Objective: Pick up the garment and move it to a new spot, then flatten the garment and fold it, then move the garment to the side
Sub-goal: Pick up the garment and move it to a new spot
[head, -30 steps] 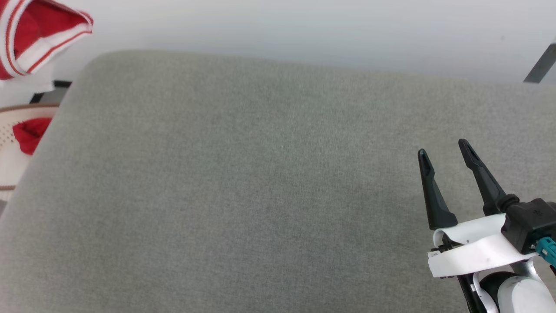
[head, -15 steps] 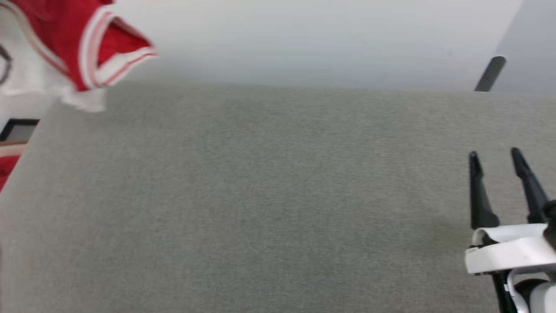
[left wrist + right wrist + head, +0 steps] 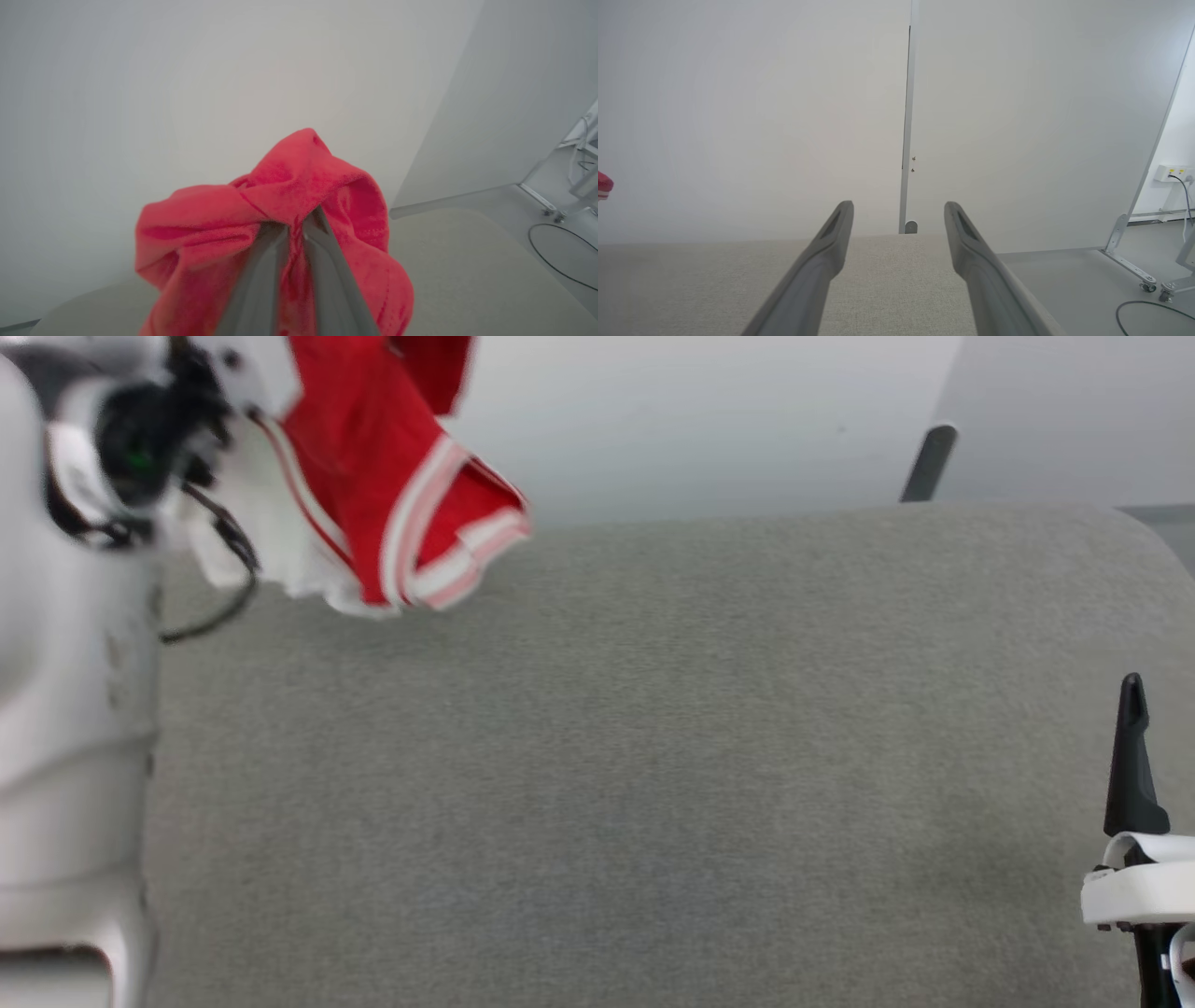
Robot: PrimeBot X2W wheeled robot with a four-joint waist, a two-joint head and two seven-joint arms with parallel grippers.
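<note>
- Seen from the left wrist, the left gripper has its two dark fingers drawn almost together, pinching a bunched fold of the garment
- Red cloth bulges up and around both fingertips and hangs down past them on either side
- From the head, the garment hangs at the upper left, held up over the far left corner of the grey surface, a wide fabric-covered top
- Its red body, a white panel and red-and-white striped bands can be made out, all blurred; whether its lowest edge touches the surface cannot be told
- The pale left forearm runs up the left edge of the head view to a dark wrist housing just beside the cloth, with a thin black wire looping below it
- The right gripper has its jaws spread wide with nothing between them, poised over the near right part of the grey surface, well apart from the garment
- In the head view one of its dark fingers stands at the lower right edge, pointing up
- In the right wrist view a small red and white tip of the garment shows at the far left edge
- Behind the surface stand white wall panels, with a dark upright post at the far edge
- To the right lie a grey floor, a black cable and a metal frame on castors
</note>
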